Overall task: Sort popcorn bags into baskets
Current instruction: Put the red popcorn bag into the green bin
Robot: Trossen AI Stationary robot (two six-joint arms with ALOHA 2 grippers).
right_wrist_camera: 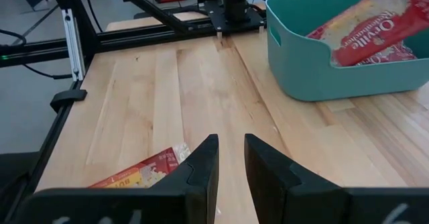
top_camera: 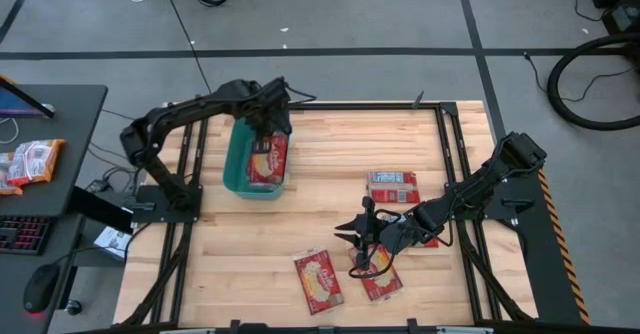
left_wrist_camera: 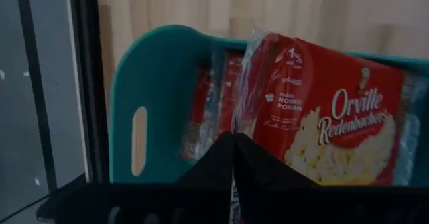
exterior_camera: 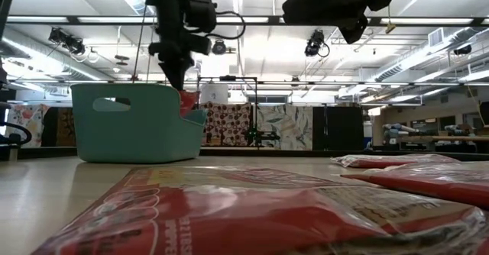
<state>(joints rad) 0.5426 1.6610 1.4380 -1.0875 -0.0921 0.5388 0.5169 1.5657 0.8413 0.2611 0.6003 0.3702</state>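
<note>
Teal basket (top_camera: 237, 169), far-left table area: popcorn bags inside. Left gripper (top_camera: 270, 124) above it, fingers (left_wrist_camera: 221, 160) pinched on one red popcorn bag (left_wrist_camera: 322, 123), tilted over the rim. Right gripper (top_camera: 352, 236), mid-table, fingers (right_wrist_camera: 201, 167) narrowly parted, empty. Loose bags (top_camera: 317, 280) on the wooden table (top_camera: 330, 144) near it.
</note>
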